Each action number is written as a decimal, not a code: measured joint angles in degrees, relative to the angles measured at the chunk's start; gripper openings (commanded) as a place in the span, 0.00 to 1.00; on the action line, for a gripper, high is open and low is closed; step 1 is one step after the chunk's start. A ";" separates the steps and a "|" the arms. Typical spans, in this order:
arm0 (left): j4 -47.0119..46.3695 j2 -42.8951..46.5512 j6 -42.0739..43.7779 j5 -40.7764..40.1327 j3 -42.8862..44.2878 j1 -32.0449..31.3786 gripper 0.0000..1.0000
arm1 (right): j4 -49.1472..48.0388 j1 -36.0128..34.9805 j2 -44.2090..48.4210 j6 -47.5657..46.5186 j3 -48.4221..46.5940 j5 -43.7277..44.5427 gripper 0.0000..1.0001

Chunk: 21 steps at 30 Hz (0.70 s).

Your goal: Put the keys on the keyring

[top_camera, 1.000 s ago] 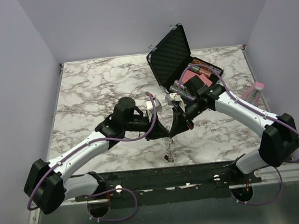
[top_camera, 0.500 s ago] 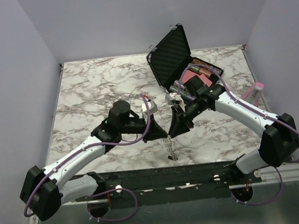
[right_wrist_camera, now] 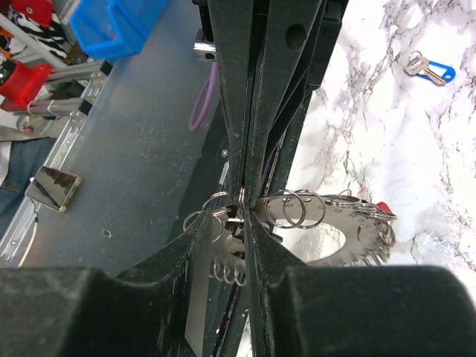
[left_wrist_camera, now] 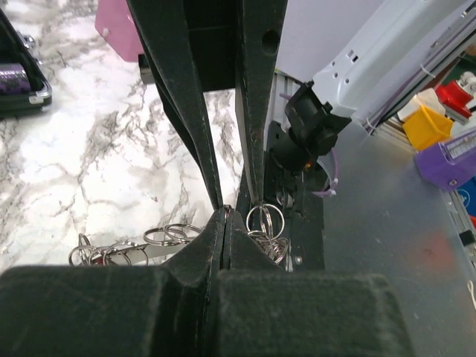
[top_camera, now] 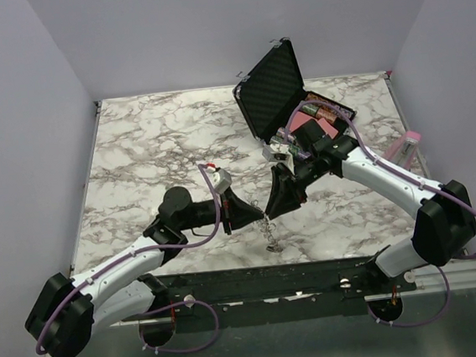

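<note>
Top view: black case (top_camera: 273, 86) stands open at the far edge of the marble table (top_camera: 134, 155), lid upright.

Both arms converge in front of the case, on the side toward the near table edge. Left gripper (top_camera: 254, 216) and right gripper (top_camera: 271, 212) point tip to tip, almost touching.

The keyring (top_camera: 271, 239) hangs between them as a chain of small metal rings. Its loose end drops toward the near edge, well short of the case.

Left wrist view: left gripper (left_wrist_camera: 225, 216) has its jaws pressed together, pinching a ring of the keyring (left_wrist_camera: 265, 221). The dark rail of the near edge lies right beside it.

Right wrist view: right gripper (right_wrist_camera: 242, 204) is slightly open, with rings of the keyring (right_wrist_camera: 297, 210) between its jaws. A small red piece (right_wrist_camera: 381, 208) sits among the rings; key head or not, cannot tell.

A blue-tagged piece (right_wrist_camera: 430, 68) lies alone on the marble.

A broad stretch of marble runs left of the case. A pink object (top_camera: 409, 147) sits right of the case at the table's right edge.
</note>
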<state>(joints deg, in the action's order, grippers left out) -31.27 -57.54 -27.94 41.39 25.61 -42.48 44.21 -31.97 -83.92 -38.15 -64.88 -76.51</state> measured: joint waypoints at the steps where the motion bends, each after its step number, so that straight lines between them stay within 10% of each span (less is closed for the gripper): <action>1: -1.36 0.00 -0.50 -0.44 -0.50 -0.02 0.00 | -0.44 -0.02 0.00 0.44 0.22 -0.15 0.31; 21: -25.24 -0.87 -3.63 -9.42 -9.35 -1.53 0.00 | -6.01 -0.33 -0.74 6.84 1.27 -0.26 0.17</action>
<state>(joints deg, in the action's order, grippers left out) -56.51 -58.41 -31.57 31.97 16.25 -44.01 38.20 -32.29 -84.66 -31.31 -63.61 -76.77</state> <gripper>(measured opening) 0.010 0.218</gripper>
